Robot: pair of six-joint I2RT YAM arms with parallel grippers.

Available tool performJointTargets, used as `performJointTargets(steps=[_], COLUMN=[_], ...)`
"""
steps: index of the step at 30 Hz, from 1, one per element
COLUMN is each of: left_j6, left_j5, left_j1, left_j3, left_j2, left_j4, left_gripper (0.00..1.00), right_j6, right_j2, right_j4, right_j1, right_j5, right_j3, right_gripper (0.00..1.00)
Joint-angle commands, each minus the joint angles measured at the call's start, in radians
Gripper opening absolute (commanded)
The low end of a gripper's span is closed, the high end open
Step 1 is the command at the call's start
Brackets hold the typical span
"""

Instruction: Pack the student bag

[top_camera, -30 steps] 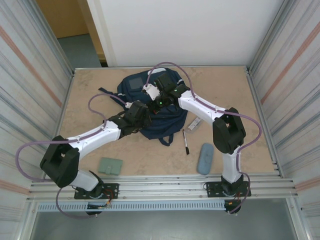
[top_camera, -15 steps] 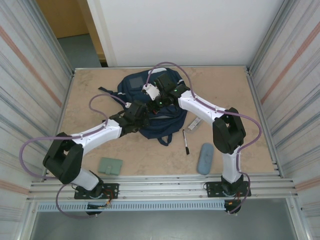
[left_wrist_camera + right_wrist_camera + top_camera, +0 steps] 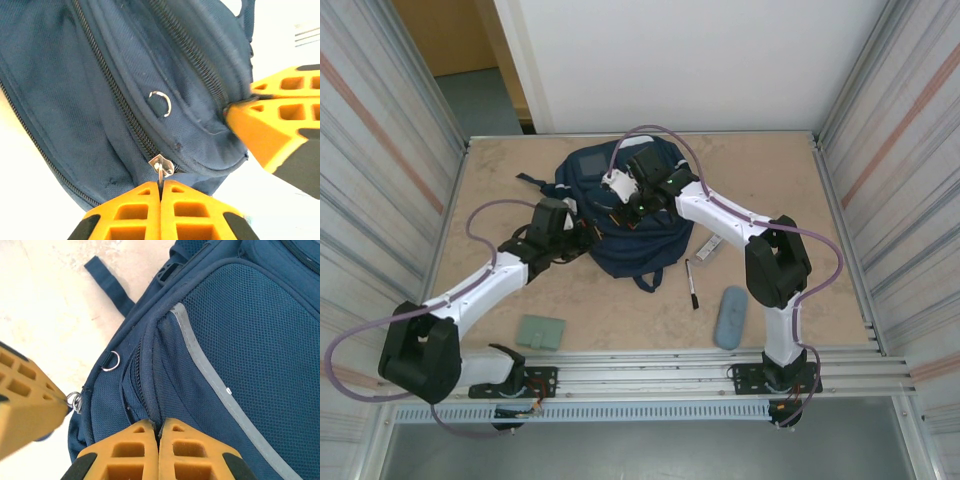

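Though unclear overhead, left claw pinches student bag's zipper pull.

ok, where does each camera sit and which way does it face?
Top external: above, behind the bases, looking down on the student bag and both arms.
Left wrist: faces the bag's zipper; left fingers shut on the zipper pull.
Right wrist: faces the bag's side; right fingers pinch its seam.
Both wrist views share the zipper pull.

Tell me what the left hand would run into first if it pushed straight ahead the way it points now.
The left hand is shut on a zipper pull, so going straight on it would likely press almost at once into the student bag, at the zipper seam just beyond its fingertips.
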Motion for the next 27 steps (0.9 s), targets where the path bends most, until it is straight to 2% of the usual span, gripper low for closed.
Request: performJointTargets(steps=[1, 4, 9, 11, 13, 15, 17, 22, 24, 27], left_j6=[0.149, 0.287, 0.458, 0.501, 0.522, 0.485, 0.408, 0.279, 0.212, 0.121], left_j5=[0.000, -0.103, -0.143, -0.116, -0.021, 0.114, 0.177, -0.041, -0.132, -0.202], left_j1=[0.010, 0.016, 0.019, 0.018, 0.018, 0.018, 0.002, -0.138, -0.188, -0.231], left_j3=[0.059, 0.056, -0.004, -0.009, -0.011, -0.022, -0.051, -0.025, -0.036, -0.040], left_j2=[-0.046, -0.030, 0.013, 0.017, 0.010, -0.005, -0.024, -0.031, -0.026, -0.008], left_j4=[-0.133, -0.206, -0.079, -0.022, 0.042, 0.111, 0.171, 0.071, 0.079, 0.092], left_gripper=[0.00, 0.00, 0.00, 0.00, 0.00, 0.15, 0.23, 0.23, 0.22, 0.25], right_j6=[-0.086, -0.116, -0.179, -0.188, -0.193, -0.189, -0.184, -0.159, -0.136, -0.118], right_j2=[-0.003, -0.026, -0.072, -0.087, -0.094, -0.088, -0.077, -0.061, -0.054, -0.049], right_j4=[-0.103, -0.110, -0.130, -0.131, -0.125, -0.129, -0.158, -0.148, -0.151, -0.144], right_j1=[-0.004, -0.005, 0.007, 0.017, 0.025, 0.028, 0.031, 0.032, 0.031, 0.030], right_j5=[0.011, -0.016, -0.050, -0.028, -0.010, 0.001, 0.011, 0.023, 0.024, 0.008], right_j3=[0.025, 0.013, -0.008, -0.018, -0.028, -0.019, 0.003, 0.020, 0.034, 0.041], right_gripper=[0.00, 0.00, 0.00, 0.00, 0.00, 0.00, 0.00, 0.00, 0.00, 0.00])
